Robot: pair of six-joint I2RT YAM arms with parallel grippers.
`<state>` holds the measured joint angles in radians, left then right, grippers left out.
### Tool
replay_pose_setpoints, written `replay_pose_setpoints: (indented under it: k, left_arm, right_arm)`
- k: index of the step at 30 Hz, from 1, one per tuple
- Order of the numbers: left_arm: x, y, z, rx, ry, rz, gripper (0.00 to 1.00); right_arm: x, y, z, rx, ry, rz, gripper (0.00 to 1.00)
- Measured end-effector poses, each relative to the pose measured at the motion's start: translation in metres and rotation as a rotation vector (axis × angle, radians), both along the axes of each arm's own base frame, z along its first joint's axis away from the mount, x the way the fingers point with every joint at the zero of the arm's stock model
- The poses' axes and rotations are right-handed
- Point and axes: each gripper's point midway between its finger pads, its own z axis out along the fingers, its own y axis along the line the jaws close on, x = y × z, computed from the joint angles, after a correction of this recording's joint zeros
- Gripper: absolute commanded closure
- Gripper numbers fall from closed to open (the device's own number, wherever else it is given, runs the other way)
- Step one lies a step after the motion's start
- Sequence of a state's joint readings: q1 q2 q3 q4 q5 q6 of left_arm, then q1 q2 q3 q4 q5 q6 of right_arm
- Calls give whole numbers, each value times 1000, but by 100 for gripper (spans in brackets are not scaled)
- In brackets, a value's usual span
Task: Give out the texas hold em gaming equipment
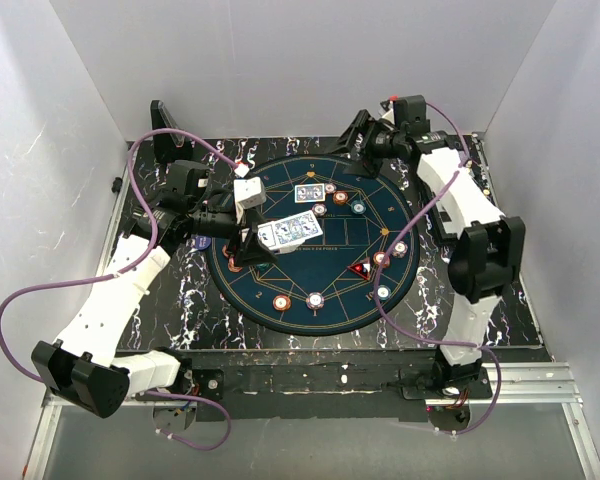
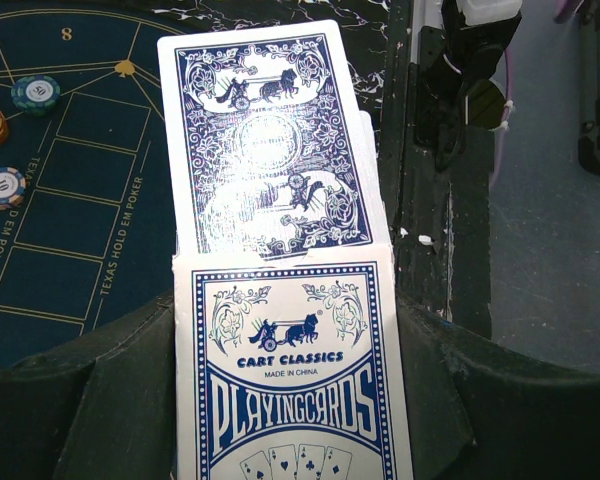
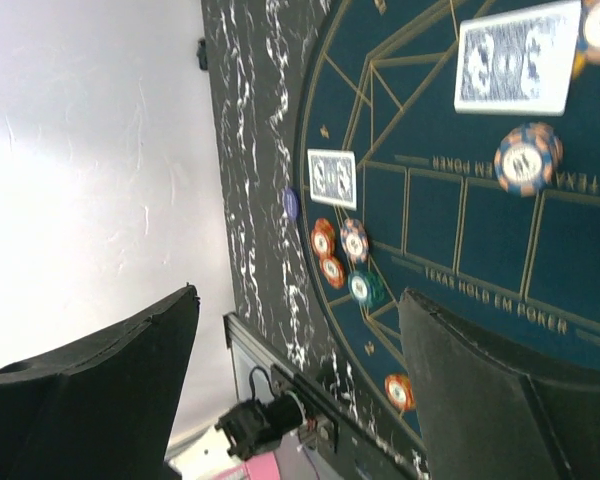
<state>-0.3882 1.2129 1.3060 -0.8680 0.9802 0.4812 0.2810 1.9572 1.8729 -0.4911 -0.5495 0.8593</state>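
My left gripper (image 1: 252,243) is shut on a white and blue playing-card box (image 2: 292,385), held over the left part of the round mat. A blue-backed card (image 2: 265,140) sticks out of the box's open end; box and card show in the top view (image 1: 290,231). My right gripper (image 1: 366,142) is open and empty, raised above the mat's far edge (image 3: 300,390). Blue-backed cards (image 1: 310,193) lie face down on the far part of the mat. Striped poker chips (image 1: 314,299) lie scattered on the mat. A red-white triangle marker (image 1: 359,269) lies at the right.
The dark-blue round mat (image 1: 280,275) with gold lines lies on a black marbled table (image 1: 180,300). More chips sit near the mat's rim (image 3: 340,250), and a blue disc (image 3: 291,204) lies just off it. White walls enclose three sides.
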Motion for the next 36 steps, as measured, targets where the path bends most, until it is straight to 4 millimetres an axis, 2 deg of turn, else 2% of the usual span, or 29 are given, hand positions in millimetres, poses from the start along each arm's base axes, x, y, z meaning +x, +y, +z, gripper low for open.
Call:
replay_pose_setpoints:
  k: [8,11,15,18,23,31,36]
  left_arm:
    - [1,0,-4,2,10,9,59]
    - [-1,1,-8,7,13,13,55]
    - [-2,4,-9,18,-7,13,54]
    - [-1,5,-11,29,-17,15,56]
    - [3,7,-14,43,-43,32,62]
    - [6,8,-17,50,-50,44,63]
    - [7,8,-20,55,-45,46,63]
  right_arm:
    - [-80,-25,13,-32,0,6,11]
    - [-111,-32,22,-28,-22,9,11]
    - [-157,-34,35,-11,-68,42,11]
    - [-182,-30,50,12,-107,83,11]
    - [-213,-22,59,46,-128,148,10]
    - [-252,4,44,90,-57,245,8]
    - [-264,21,48,109,-65,288,8]
